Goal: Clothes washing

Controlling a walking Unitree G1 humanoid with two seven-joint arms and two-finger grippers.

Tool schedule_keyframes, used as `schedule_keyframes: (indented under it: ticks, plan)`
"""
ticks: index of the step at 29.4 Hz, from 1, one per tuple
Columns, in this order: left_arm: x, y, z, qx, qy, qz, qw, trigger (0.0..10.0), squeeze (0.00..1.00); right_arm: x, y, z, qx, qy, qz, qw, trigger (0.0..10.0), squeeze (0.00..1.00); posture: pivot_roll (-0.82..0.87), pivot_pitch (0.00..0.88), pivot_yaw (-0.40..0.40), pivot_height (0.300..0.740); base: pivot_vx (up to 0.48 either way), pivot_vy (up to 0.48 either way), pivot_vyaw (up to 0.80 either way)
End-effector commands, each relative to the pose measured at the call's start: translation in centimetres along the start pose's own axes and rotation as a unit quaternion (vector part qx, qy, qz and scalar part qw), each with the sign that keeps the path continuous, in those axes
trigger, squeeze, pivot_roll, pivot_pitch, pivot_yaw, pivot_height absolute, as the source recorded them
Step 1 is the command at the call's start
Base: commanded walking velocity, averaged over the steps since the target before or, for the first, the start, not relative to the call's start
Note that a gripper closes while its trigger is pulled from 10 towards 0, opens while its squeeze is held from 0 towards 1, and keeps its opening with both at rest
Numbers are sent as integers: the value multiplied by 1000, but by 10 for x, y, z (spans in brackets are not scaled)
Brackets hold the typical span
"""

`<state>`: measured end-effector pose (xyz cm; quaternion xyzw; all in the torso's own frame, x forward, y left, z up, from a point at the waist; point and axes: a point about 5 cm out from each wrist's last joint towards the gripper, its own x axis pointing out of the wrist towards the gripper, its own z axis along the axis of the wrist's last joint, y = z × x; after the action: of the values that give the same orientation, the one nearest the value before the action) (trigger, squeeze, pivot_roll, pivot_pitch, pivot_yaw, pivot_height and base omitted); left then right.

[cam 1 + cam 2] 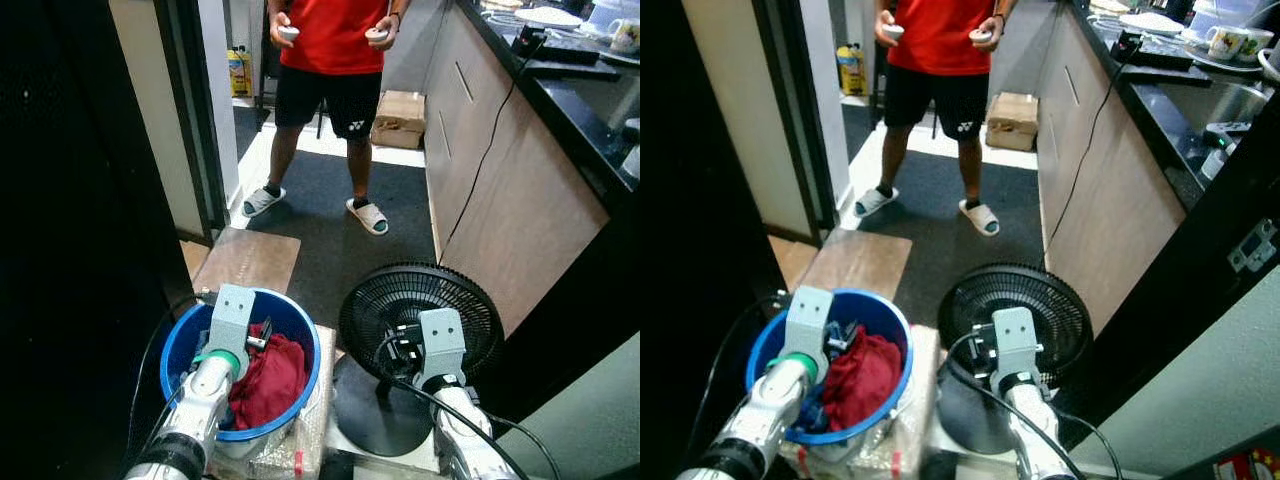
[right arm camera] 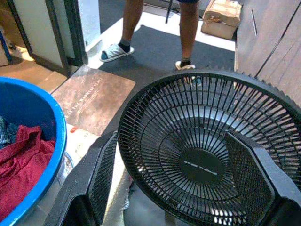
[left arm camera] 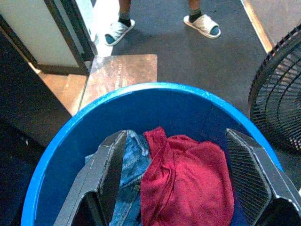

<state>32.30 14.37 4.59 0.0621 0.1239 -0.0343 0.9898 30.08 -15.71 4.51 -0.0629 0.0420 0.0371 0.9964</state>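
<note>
A blue bucket [image 1: 180, 345] stands on the floor at my lower left. Inside lie a red garment [image 1: 270, 380] and some blue denim [image 3: 129, 165] beside it. My left gripper [image 3: 176, 188] hangs open just above the bucket, its fingers [image 3: 106, 174] spread either side of the red garment [image 3: 188, 188], holding nothing. My right gripper [image 2: 171, 188] is open in front of the black floor fan [image 2: 207, 155], with nothing between its fingers.
A person in a red shirt [image 1: 335, 35] and sandals stands ahead on a dark mat, holding two controllers. A brown doormat [image 1: 247, 260] lies before the bucket. Kitchen cabinets [image 1: 500, 200] run along the right, a dark doorway on the left. A cardboard box [image 1: 400, 118] sits beyond.
</note>
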Motion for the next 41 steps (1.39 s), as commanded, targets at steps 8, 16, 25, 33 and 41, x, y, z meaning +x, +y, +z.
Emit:
schedule_keyframes:
  ticks: [8, 16, 25, 33, 41]
  plan:
    - [-8, 6, -7, -3, 0, 17, 1000, 10000, 0, 1, 14, -3, -5, 7, 27, 1000, 10000, 0, 69, 2, -36, 740, 0, 0, 0]
    - [-10, 9, -12, 2, 10, 18, 1000, 10000, 0, 1, 25, -2, 0, 7, 39, 999, 10000, 0, 47, 11, -11, 740, 0, 0, 0]
    - [-9, 2, -11, 3, 14, 2, 1000, 10000, 0, -3, 23, -8, 3, 16, 31, 999, 10000, 0, 15, 12, 11, 740, 0, 0, 0]
    - [-2, -9, -4, 12, 10, -28, 999, 10000, 0, -8, 9, -12, 2, 16, -2, 1000, 10000, 0, -72, 0, 54, 740, 0, 0, 0]
    - [7, -21, 9, 10, 2, -48, 999, 10000, 0, -6, 11, -7, -11, 0, 1, 1000, 10000, 0, -100, 0, 70, 740, 0, 0, 0]
